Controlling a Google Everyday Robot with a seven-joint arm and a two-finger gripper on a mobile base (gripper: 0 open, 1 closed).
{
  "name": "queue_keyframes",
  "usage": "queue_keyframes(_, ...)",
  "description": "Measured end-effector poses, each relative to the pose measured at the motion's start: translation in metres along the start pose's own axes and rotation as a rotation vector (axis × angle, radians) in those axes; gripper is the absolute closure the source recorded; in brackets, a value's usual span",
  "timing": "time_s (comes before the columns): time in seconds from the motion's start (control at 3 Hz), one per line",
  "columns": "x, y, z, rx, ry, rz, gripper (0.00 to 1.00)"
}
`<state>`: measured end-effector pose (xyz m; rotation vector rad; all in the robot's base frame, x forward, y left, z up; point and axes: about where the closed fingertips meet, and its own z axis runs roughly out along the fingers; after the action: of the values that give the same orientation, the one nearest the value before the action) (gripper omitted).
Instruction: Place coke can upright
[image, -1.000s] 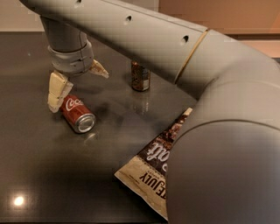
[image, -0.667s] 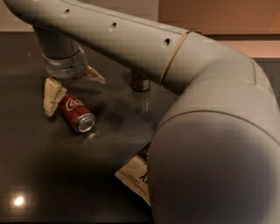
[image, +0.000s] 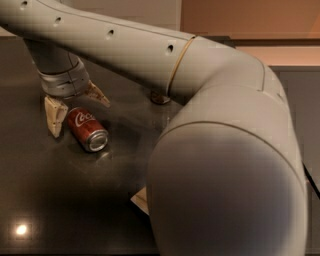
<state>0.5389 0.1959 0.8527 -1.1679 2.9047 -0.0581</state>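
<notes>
The coke can (image: 87, 128) is red with white script and a silver end. It lies on its side on the dark table (image: 60, 200), its end pointing toward the front right. My gripper (image: 76, 108) hangs from the grey arm right over the can's far end. It is open. One pale finger (image: 54, 116) stands to the left of the can and the other finger (image: 98, 95) is behind it to the right. The fingers straddle the can's rear part without closing on it.
The base of a dark can (image: 160, 98) shows behind the arm at the table's middle back; the rest is hidden. A corner of a snack packet (image: 141, 200) peeks out under my large grey elbow, which fills the right half of the view.
The arm has swung lower and to the left. It now hides most of the dark can and the snack packet. The gripper has come down around the can's far end. The can has not moved.
</notes>
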Motion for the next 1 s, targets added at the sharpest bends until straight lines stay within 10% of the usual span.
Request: queue_keyframes(1.0, 0.0052, 0.0083, -0.0095, -0.037, -0.027, -0.021, 0.87)
